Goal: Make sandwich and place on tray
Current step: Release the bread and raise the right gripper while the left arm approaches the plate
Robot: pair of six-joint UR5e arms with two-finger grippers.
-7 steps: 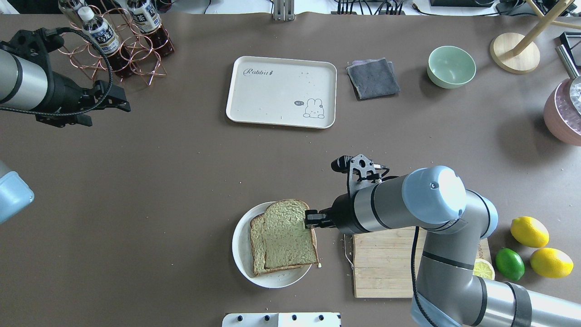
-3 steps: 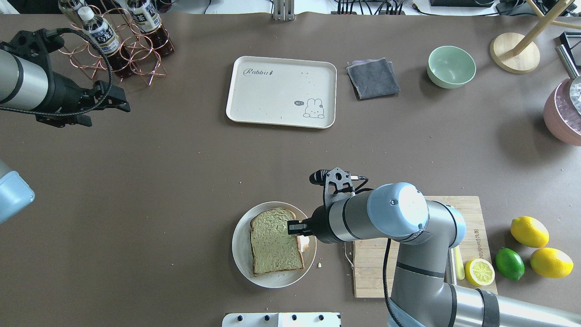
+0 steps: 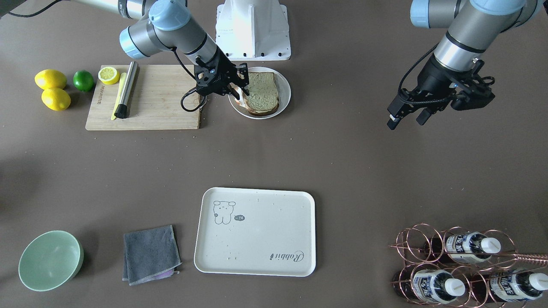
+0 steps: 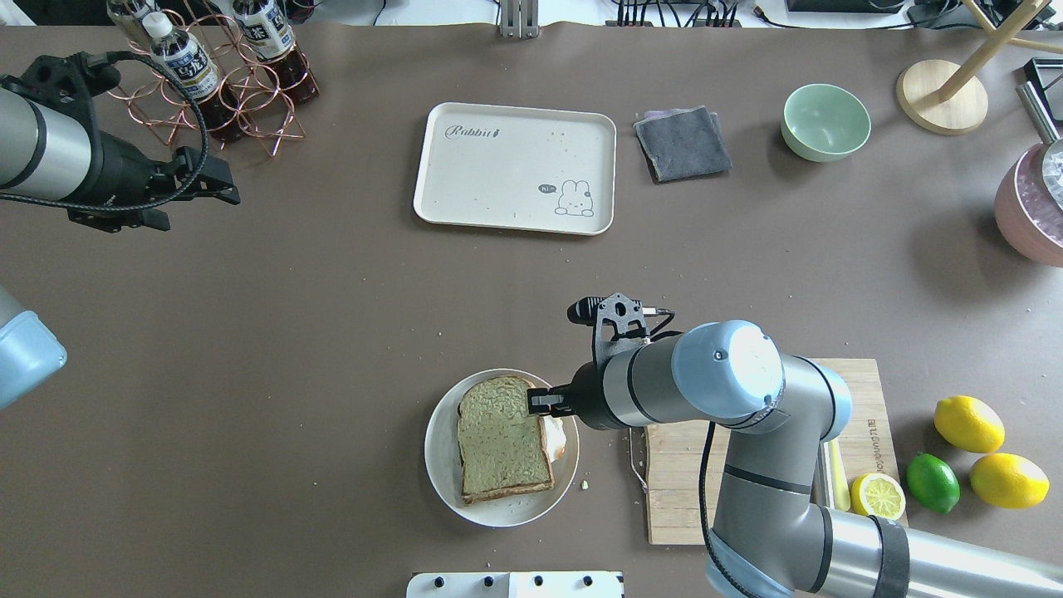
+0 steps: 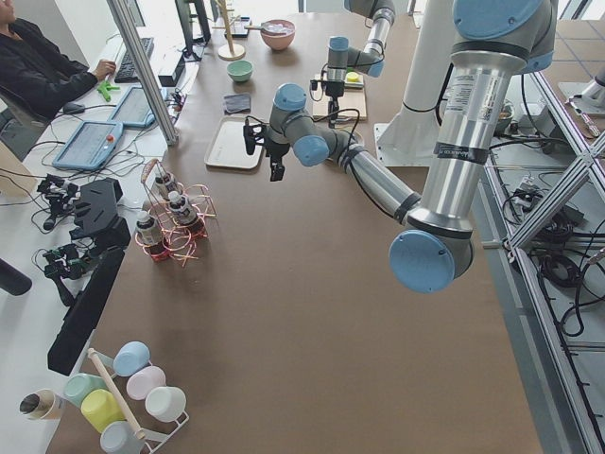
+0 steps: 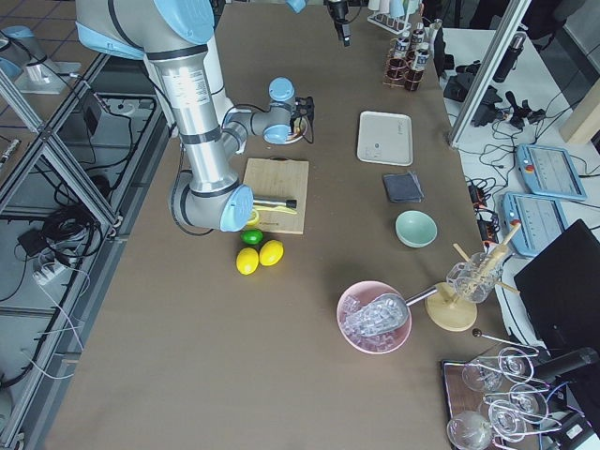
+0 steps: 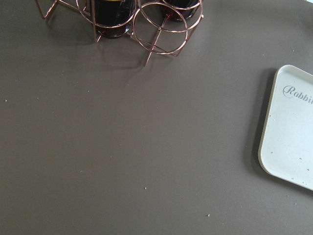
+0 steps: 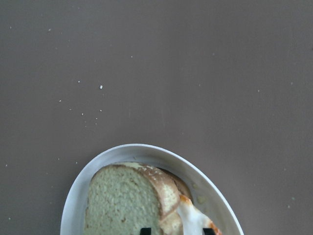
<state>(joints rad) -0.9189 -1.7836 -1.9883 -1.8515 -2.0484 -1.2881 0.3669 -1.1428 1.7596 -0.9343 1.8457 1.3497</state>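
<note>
Overhead exterior: sandwich stacked on plate, lower centre, egg peeking out. Right hand apart at its edge. Tray, upper centre, awaits transfer.

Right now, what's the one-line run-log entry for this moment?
sandwich: stacked on plate | right gripper: open, at sandwich's edge | left gripper: open, empty | tray: no sandwich yet

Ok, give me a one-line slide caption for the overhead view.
Right tool at the edge of the sandwich on a white plate; cream tray waits beyond.
</note>
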